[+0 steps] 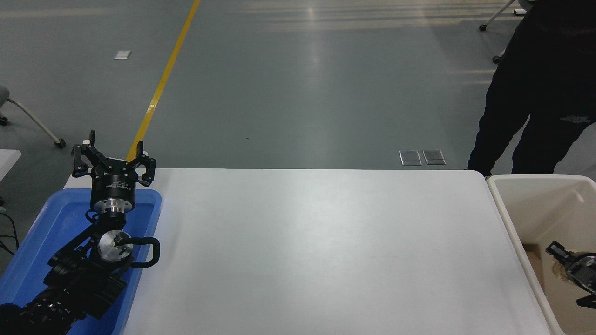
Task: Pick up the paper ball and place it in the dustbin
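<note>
We see one dustbin (507, 218) at the desk's (316, 242) three o'clock edge. Our right tool (565, 263) hangs inside it, touching something tan, perhaps the paper ball (558, 269); its grip we cannot tell. Our left tool (113, 158) sits spread open, empty, over one blue tray (42, 232) at nine o'clock.

- White table (316, 246): top bare from blue tray to dustbin; unobstructed passage across.
- Blue tray (28, 260): left edge, occupied by parked left arm and left gripper (113, 156).
- Dustbin (514, 232): top open; right gripper (570, 270) occupies its interior.
- Person (540, 93): standing beyond far right corner.
</note>
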`<state>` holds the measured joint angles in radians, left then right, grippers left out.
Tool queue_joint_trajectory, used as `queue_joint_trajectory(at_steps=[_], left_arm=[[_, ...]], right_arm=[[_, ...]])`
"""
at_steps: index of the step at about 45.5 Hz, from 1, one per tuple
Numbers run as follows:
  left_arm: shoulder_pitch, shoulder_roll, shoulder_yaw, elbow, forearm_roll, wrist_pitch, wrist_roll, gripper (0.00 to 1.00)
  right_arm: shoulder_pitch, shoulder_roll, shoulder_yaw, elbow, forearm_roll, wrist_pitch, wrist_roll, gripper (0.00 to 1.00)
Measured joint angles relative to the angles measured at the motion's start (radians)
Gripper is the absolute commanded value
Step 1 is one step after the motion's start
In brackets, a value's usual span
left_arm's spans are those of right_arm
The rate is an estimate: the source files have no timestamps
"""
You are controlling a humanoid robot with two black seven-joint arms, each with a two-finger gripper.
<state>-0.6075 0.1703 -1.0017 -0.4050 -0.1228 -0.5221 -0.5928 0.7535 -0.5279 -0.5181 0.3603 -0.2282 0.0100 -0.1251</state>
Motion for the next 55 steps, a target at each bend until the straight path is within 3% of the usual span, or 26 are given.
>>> queue_joint_trajectory(at_steps=[26,46,55], left_arm=[[-0.001,0.0,0.002,0.0,0.0,-0.001,0.001,0.99],[0.0,0.0,0.003,0.0,0.001,-0.002,0.002,0.99],[0.0,0.0,0.003,0.0,0.001,-0.003,0.002,0.99]], right_arm=[[0.494,-0.189,-0.232,0.515,-0.223,0.047,-0.001,1.0],[0.96,-0.109,-0.463,0.83,-0.251,0.272,-0.001,1.0],[1.138,-0.052,-0.544,0.975,-0.198,0.378,0.0,1.0]])
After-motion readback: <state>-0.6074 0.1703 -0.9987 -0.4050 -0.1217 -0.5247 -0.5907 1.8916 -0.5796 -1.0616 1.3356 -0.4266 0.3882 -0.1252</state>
